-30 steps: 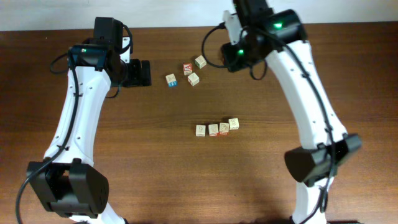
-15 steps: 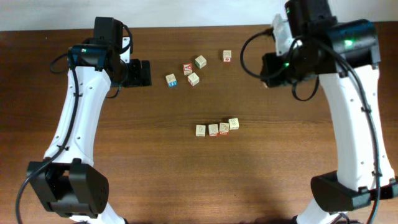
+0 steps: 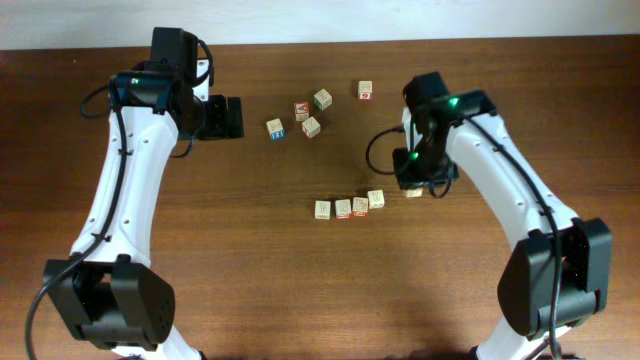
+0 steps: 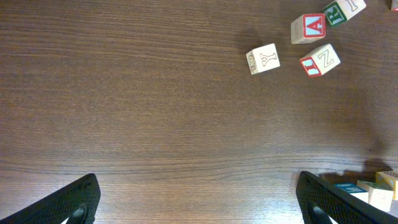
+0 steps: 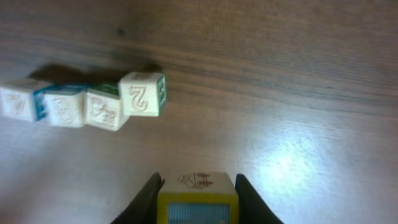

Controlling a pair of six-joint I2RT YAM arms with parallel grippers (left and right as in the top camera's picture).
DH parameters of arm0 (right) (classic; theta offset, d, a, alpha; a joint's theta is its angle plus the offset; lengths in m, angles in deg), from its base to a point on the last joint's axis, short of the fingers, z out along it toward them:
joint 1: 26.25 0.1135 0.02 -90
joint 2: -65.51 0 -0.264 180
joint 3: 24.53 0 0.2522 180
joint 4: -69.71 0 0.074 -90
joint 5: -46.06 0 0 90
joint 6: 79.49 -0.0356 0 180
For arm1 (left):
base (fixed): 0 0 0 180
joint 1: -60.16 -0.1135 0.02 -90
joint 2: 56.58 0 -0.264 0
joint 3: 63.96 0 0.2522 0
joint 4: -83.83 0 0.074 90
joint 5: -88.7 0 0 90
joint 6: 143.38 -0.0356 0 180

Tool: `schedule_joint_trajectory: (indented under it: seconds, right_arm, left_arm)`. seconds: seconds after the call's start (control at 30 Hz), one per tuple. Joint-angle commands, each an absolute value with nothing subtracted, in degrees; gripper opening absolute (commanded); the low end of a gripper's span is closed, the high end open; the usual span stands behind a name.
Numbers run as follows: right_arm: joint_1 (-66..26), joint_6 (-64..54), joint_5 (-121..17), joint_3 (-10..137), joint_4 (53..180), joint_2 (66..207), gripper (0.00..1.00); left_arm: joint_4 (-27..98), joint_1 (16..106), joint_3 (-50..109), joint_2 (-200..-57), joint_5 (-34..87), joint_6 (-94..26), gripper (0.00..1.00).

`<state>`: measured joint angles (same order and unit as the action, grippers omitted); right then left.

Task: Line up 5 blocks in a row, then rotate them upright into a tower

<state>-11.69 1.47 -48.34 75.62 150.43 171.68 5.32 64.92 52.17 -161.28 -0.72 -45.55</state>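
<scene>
Wood, pale and printed, is what the blocks look to be made of. Each should therefore be light, rigid and safe under a firm pinch. The smooth faces could slide a little on the pads, and so small a cube may twist if caught off-centre. The best hold is across two opposite flat faces, with the pads square to them, never on the corners.

The right tool [image 5: 197,182] has just that hold. Its jaws are drawn in close on the held block [image 5: 196,202], one finger flat against each side. The block's top face, with reddish print and a yellowish rim, shows between the fingers. The wrist view does not show whether the block rests on the tabletop [image 3: 250,250] or hangs just above it. It sits near the right end of the row [image 5: 106,107], four blocks touching side by side in a slightly bent line, and is apart from the last of them.

The left tool [image 4: 199,205] is spread wide and holds nothing. It is over bare wood near the loose cubes [image 3: 311,126] on the far side, well apart from the row.

Turning the held block likely calls for a wrist twist under steady pressure. If it is set down close to the row, the neighbours could get nudged, since cubes this light should skate easily on polished wood.
</scene>
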Motion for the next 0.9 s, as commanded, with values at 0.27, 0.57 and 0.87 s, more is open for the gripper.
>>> schedule_joint_trajectory:
  seconds: [0.27, 0.57, 0.87]
  right_arm:
    - [-11.67, -1.0, -49.72, 55.91, 125.54, 171.42, 0.2]
    - [-11.6, -0.97, -49.74, 51.1, 116.62, 171.42, 0.21]
    - [-11.6, -0.97, -51.91, 51.1, 116.01, 171.42, 0.32]
  left_arm:
    - [5.25, 64.87, 53.39, -161.48, -1.13, -44.83, 0.99]
    - [5.25, 64.87, 53.39, -161.48, -1.13, -44.83, 0.99]
    - [5.25, 64.87, 53.41, -161.48, -1.13, -44.83, 0.99]
